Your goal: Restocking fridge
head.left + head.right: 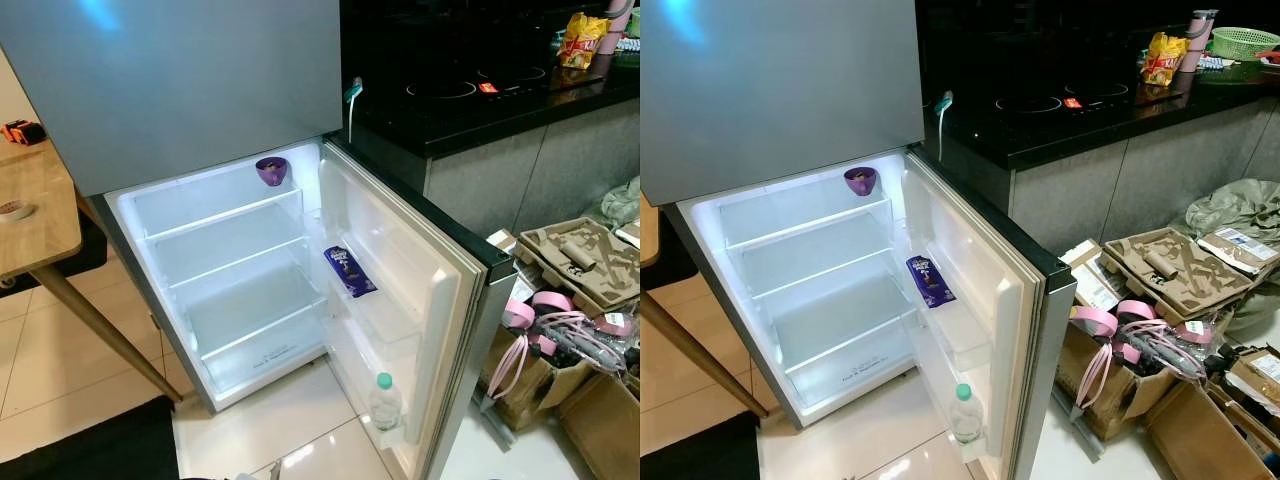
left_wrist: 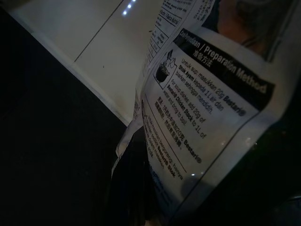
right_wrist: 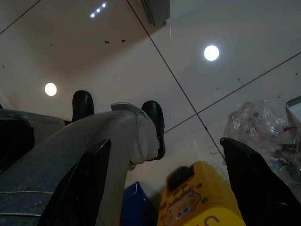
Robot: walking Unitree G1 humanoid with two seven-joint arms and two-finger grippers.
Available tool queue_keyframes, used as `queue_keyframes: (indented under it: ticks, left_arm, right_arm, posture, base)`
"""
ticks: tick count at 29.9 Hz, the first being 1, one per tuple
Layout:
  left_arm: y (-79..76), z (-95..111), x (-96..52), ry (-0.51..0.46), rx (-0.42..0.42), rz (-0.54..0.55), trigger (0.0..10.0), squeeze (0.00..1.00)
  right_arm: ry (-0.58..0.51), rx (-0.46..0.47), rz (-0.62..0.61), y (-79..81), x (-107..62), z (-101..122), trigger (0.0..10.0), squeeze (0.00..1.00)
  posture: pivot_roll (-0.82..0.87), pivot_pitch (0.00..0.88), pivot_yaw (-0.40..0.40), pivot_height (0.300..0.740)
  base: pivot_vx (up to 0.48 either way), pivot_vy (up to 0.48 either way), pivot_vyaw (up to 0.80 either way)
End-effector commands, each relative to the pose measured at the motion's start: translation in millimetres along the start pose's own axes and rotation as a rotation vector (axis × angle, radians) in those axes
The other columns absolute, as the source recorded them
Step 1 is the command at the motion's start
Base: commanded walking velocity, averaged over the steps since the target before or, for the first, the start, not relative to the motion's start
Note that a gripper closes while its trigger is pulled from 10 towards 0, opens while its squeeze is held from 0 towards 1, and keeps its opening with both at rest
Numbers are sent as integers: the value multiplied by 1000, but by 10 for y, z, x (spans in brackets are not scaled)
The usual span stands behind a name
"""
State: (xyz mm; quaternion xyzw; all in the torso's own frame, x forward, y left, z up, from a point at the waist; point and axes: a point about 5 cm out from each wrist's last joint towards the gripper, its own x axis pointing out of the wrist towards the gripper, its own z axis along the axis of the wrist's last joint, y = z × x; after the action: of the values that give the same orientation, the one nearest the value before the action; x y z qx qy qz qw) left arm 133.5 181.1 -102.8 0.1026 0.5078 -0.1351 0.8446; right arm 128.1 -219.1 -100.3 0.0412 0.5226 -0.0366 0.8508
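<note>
The fridge [image 1: 240, 290] stands open for loading, shelves nearly bare. The left gripper [image 2: 155, 197] is clamped on a printed stock sachet [image 2: 207, 117], carried low; the right gripper [image 3: 164, 179] hangs spread and empty.

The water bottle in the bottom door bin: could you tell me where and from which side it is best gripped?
Grip the water bottle at its neck, just below the green cap, coming from above. It stands upright in the lowest bin of the fridge door, whose front wall hides the lower body, so probably only the top is free.
</note>
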Motion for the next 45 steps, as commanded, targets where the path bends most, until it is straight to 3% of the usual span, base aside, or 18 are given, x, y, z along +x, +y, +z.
queue_keyframes:
  ticks: [1,27,45]
  left_arm:
    - [6,-38,-7,19,5,-7,10000,0]
    - [-8,-40,-5,22,-12,-13,10000,0]
    - [-34,-17,8,13,-87,3,10000,0]
  right_arm:
    - [-12,11,4,17,3,10,10000,0]
    - [-13,12,-8,-15,0,27,10000,0]
    - [-34,-6,-1,-57,2,126,10000,0]
  posture:
    - [-43,4,48,740]
    - [-32,0,41,740]
    - [-78,0,14,740]
  base:
    - [0,0,0]
    - [0,0,0]
    - [0,0,0]
